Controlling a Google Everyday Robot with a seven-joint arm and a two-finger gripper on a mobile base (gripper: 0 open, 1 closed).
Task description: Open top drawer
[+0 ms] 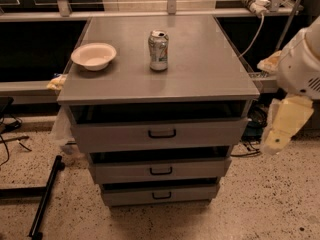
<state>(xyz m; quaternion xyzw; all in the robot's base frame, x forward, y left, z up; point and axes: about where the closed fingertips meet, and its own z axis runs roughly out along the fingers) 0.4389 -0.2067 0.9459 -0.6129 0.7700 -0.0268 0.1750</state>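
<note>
The wide grey metal top drawer [200, 133] sits right under the grey desk top [200, 69]. It runs left-right, with its black handle facing near. The cream gripper [276, 136] hangs off to the right, well apart, open and empty.

Three drawers [115, 134]; one bowl [93, 55]; one can [158, 50]; one claw [280, 129], far right.

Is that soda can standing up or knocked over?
Upright: the can stands on its base on the cabinet top, opened end up. The gripper hangs beyond its right edge.
</note>
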